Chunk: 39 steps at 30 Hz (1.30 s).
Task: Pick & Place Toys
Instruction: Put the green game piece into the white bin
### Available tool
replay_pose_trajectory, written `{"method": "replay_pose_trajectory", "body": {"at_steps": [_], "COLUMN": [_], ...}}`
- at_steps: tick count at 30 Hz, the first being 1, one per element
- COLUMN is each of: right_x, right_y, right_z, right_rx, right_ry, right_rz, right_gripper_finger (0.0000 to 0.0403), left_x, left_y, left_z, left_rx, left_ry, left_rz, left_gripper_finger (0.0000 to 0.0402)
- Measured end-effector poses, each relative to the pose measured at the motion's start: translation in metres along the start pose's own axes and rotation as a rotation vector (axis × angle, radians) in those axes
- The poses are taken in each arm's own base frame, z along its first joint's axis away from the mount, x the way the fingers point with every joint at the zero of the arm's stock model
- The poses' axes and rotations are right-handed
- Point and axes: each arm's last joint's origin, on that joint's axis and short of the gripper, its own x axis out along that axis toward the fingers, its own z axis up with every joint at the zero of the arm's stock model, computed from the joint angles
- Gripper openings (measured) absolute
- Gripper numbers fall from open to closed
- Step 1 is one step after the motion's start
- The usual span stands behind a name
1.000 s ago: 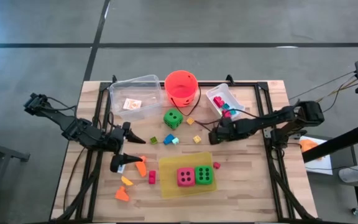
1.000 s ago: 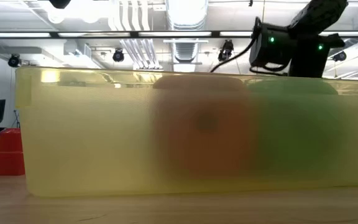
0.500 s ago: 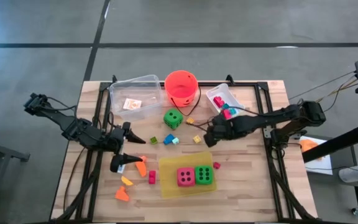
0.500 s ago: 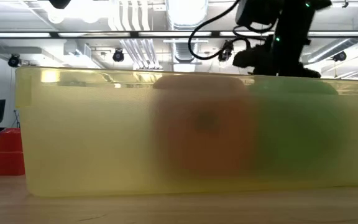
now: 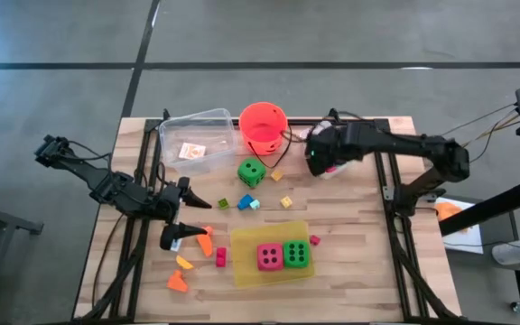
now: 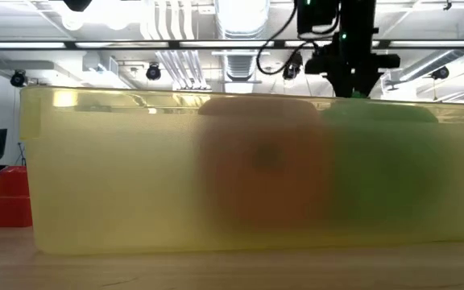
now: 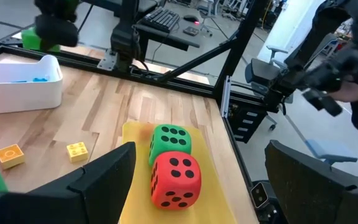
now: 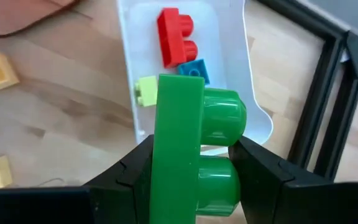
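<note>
Left gripper (image 5: 177,215) hovers high over the left of the plank table (image 5: 350,262), jaws spread wide, empty, orange bricks (image 5: 204,242) just beside it.

Mid-table: flat yellow tray (image 5: 245,236) carries pink foam die (image 5: 270,256) and green foam die (image 5: 296,254), matte, black-dotted.

Right gripper (image 8: 194,163) clamps a glossy green studded brick (image 8: 194,146) over the small white bin (image 8: 235,37) of bricks. It has swung from mid-table toward the far edge beside the orange-red bucket (image 5: 262,124).

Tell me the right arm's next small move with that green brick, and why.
Probably lower and open. The right gripper holds the green brick directly above the small white bin, which already contains a red brick and a blue brick.
</note>
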Motion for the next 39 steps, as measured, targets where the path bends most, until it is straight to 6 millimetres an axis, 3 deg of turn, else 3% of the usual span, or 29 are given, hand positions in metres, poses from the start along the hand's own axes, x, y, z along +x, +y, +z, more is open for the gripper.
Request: {"method": "replay_pose_trajectory", "body": {"at_steps": [6, 12, 24, 39], "right_x": [0.028, 0.051, 0.094, 0.113], "right_y": [-0.02, -0.03, -0.026, -0.033], "right_z": [0.023, 0.03, 0.013, 0.001], "right_rx": [0.064, 0.121, 0.124, 0.12], "right_ry": [0.076, 0.098, 0.094, 0.14], "right_rz": [0.055, 0.075, 0.156, 0.144], "right_gripper_finger": [0.016, 0.016, 0.016, 0.016], "left_x": [0.0, 0.0, 0.0, 0.0], "left_y": [0.0, 0.0, 0.0, 0.0], "left_z": [-0.001, -0.001, -0.001, -0.001], "left_rx": [0.001, 0.001, 0.001, 0.0], "left_ry": [0.004, 0.004, 0.002, 0.001], "left_rz": [0.001, 0.001, 0.001, 0.001], "left_gripper_finger": [0.0345, 0.0345, 0.0345, 0.0345]}}
